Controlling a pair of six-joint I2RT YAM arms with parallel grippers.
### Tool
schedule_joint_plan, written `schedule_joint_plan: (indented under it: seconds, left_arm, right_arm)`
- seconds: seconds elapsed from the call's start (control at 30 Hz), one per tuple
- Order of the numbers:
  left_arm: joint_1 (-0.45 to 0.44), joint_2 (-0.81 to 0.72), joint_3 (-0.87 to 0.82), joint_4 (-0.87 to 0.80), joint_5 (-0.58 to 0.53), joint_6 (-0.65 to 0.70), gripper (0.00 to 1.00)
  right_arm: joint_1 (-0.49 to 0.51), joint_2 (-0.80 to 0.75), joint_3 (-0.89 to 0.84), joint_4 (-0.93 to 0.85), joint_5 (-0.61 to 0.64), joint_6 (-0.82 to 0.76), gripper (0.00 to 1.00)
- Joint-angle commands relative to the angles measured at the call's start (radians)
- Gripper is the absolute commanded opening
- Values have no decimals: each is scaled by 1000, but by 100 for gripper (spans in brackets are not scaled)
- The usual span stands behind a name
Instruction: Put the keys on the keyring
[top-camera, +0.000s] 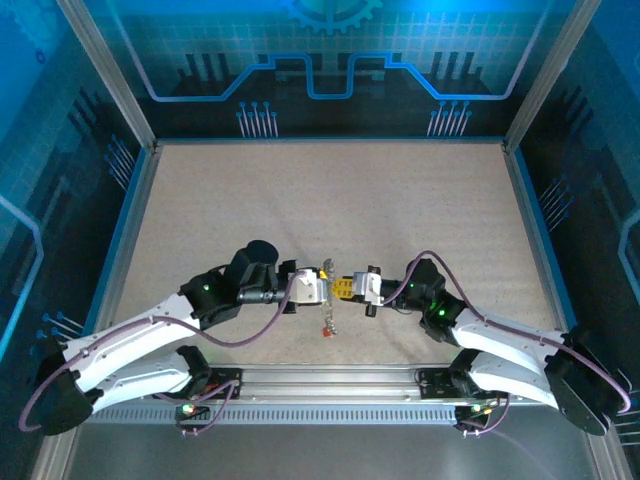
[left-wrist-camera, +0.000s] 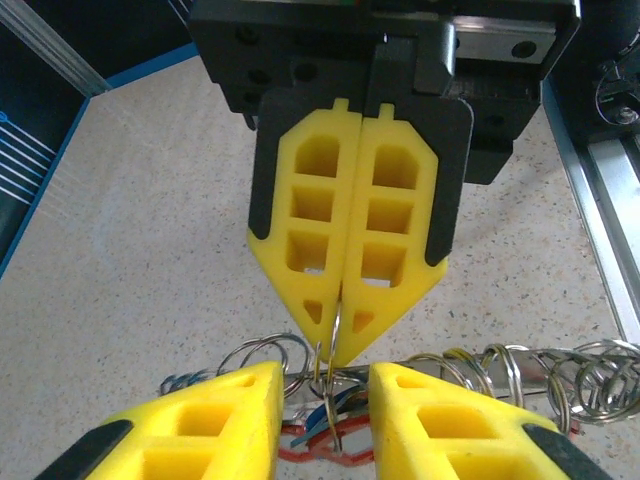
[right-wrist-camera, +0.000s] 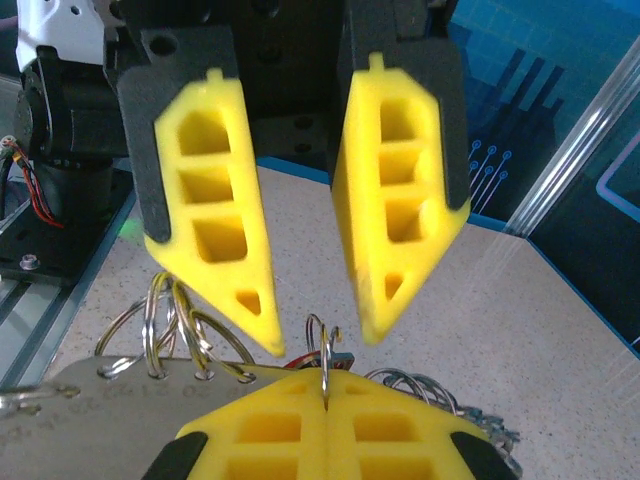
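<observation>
You have the keyring (right-wrist-camera: 325, 362) pinched edge-on in the clenched jaws of the right gripper (right-wrist-camera: 325, 385), held above the desk (top-camera: 300, 200). Its thin rim stands up out of those jaw tips into the gap of the left gripper (right-wrist-camera: 320, 340), whose jaws are closing, one on either side of the wire and not touching it. Judge the ring as light, stiff and slick: bare round wire held on so narrow a line will likely pivot or slide if you push on it. Take it across a bare stretch of rim, close to the right jaws and clear of whatever hangs there. The keys (left-wrist-camera: 305, 437), red-headed and blue-headed among them, sit bunched between the left jaws, just beside the ring. They are small and will probably swing, and their plastic heads look like the surest place to grip. A tangle of small split rings (left-wrist-camera: 520, 370) and a grey tag (right-wrist-camera: 80, 420) lie beside the right jaws; whether they hang from the ring you cannot tell. Below the jaws the desk is flat, speckled and matte, so a dropped key should not roll far. The glowing blue walls (top-camera: 330, 60) and metal posts (top-camera: 112, 75) stand well away from the jaws, leaving ample room.
</observation>
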Motion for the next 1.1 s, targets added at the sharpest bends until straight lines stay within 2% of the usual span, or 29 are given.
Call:
schedule_joint_plan:
  seconds: [0.0,0.13,0.17,0.23,0.27,0.33,0.43,0.67,0.8,0.87,1.0,1.07]
  left_arm:
    - [6,18,7,11,40,4,26]
    - [6,28,7,11,29,9,20]
    - [5,28,7,12,26,10,17]
    - [6,28,11,6,23,13,3]
    - [6,28,15,-4,20,18,0]
    - [6,32,33,-37,3,32,0]
    - [3,42,77,-123,-30,69,0]
    - [-25,89,203,-298,-139,155,0]
    - [-39,111,246,-337,-165,157,0]
    - [-40,112,254,-340,-165,153,0]
    - [-43,114,263,-350,-166,156,0]
    - [-45,122,274,-365,-170,159,0]
  right_arm:
    - [17,-1,15,88,-18,-3,0]
    - [17,-1,18,99,-36,-4,0]
    - [17,0,20,99,-41,-5,0]
    - [18,2,21,90,-48,-9,0]
    - [17,3,26,76,-49,-14,0]
    - [19,3,38,29,-42,-34,0]
    - [21,-6,56,-55,-19,-66,15]
    - [25,-24,100,-208,27,-116,22]
    - [27,-14,105,-220,68,-113,32]
    - [27,-9,106,-218,75,-110,32]
    - [31,0,106,-209,73,-99,23]
    - [34,0,106,-202,71,-95,23]
